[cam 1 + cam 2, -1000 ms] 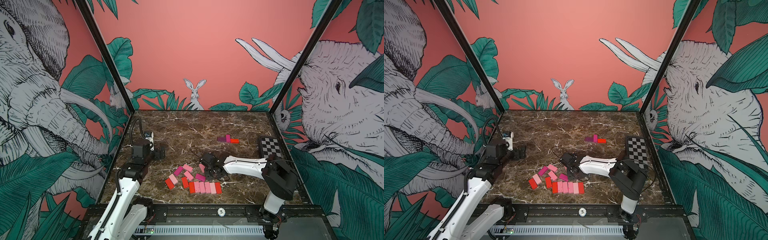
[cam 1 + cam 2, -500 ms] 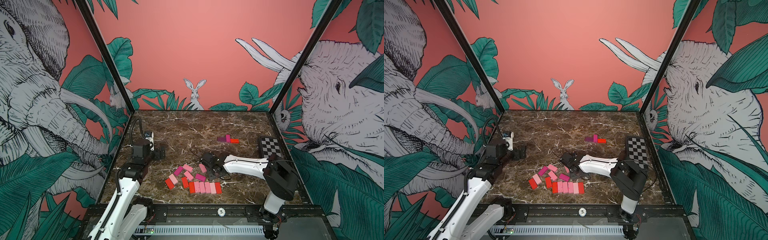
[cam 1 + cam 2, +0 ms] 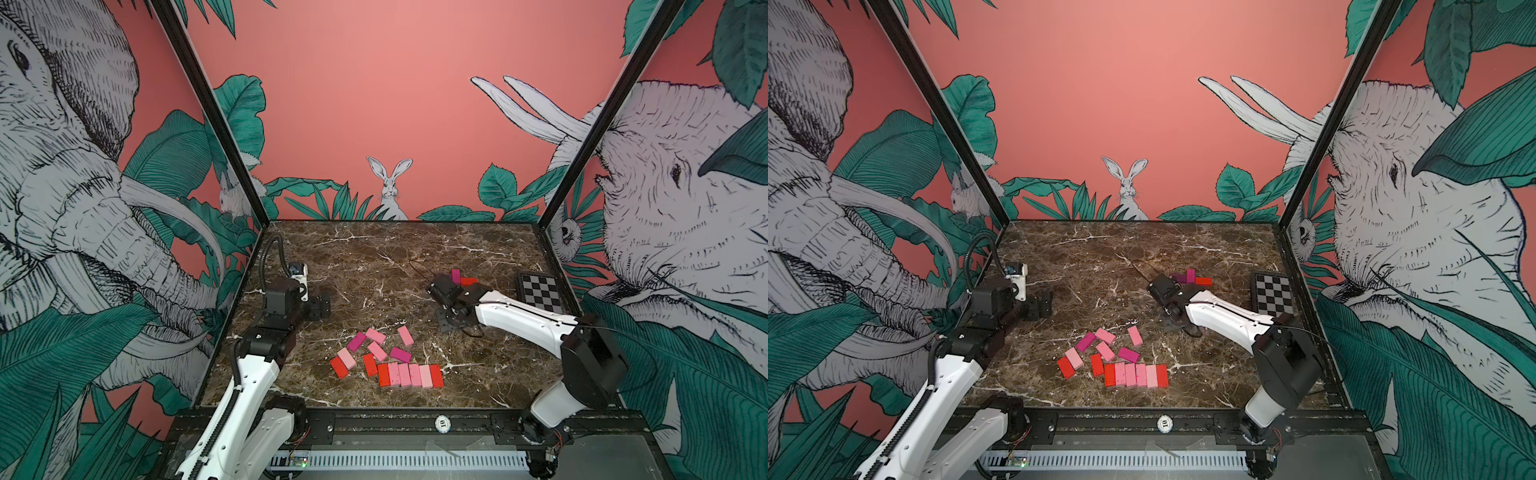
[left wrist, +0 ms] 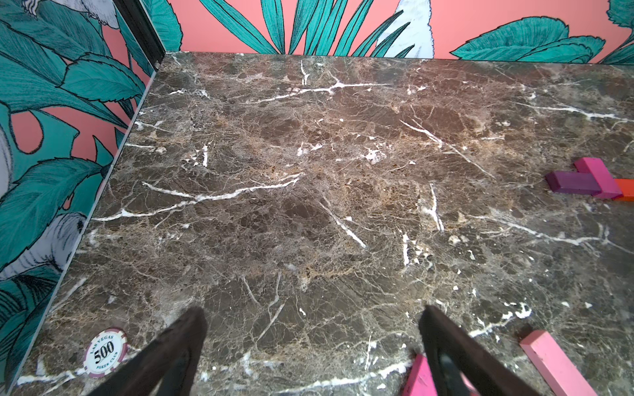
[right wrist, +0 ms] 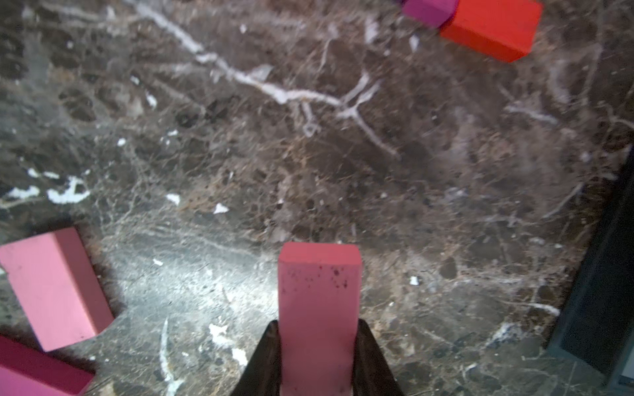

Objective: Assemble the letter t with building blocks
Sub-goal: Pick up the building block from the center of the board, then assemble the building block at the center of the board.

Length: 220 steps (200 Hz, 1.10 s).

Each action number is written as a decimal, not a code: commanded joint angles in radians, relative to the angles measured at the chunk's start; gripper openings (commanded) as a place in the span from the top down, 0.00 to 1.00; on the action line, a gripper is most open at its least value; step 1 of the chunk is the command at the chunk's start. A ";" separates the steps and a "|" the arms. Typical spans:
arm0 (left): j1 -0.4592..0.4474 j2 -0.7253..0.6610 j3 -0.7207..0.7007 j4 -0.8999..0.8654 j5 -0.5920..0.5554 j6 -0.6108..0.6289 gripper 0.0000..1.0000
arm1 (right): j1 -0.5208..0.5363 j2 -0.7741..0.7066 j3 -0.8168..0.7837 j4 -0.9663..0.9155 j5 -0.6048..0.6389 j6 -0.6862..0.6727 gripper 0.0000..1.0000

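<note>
We log the right gripper [image 5: 317, 327] with its two dark fingers pressed against the long sides of a pink block [image 5: 319, 284], which sticks out ahead of the tips; whether the block clears the marble tabletop [image 3: 374, 249] we cannot tell. In both top views this gripper sits at mid-table, just beside the started figure: a magenta block [image 3: 1190, 275] set at a right angle between a dark purple block [image 3: 1179, 277] on its left and a red block [image 3: 1203, 281] on its right, all three touching. In one top view the gripper body hides most of the purple piece. From the right wrist we see a stretch of marble between the held block and the red one. The checkerboard plate [image 3: 540, 291] lies to the right of the figure, close to the right wall and apart from the blocks. The rest of the building blocks [image 3: 374, 353] sit nearer the front edge: a row of six [image 3: 409, 375] side by side, red at both ends, and eight scattered just behind and left of it. The left gripper [image 4: 312, 325] has its fingers spread wide, gripping nothing. It hovers at the left side of the table, well apart from the figure, with pink pieces beside one finger and a poker chip [image 4: 104, 348] by the left wall.
</note>
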<state>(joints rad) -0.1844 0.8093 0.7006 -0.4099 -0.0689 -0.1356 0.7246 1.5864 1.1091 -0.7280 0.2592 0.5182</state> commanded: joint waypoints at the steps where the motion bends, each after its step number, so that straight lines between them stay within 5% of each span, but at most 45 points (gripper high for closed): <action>1: 0.000 -0.010 0.007 0.001 -0.001 -0.009 0.01 | -0.040 -0.019 0.055 -0.028 0.040 -0.094 1.00; 83: 0.000 -0.005 0.011 -0.003 0.004 -0.008 0.01 | -0.201 0.073 0.172 -0.042 0.040 -0.127 1.00; 220: 0.000 -0.011 0.011 -0.001 0.008 -0.008 0.01 | -0.322 0.315 0.311 0.011 -0.177 -0.079 1.00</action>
<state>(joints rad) -0.1844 0.8093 0.7006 -0.4099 -0.0673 -0.1356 0.4126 1.8759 1.4006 -0.7238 0.1120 0.4057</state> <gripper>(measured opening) 0.992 0.279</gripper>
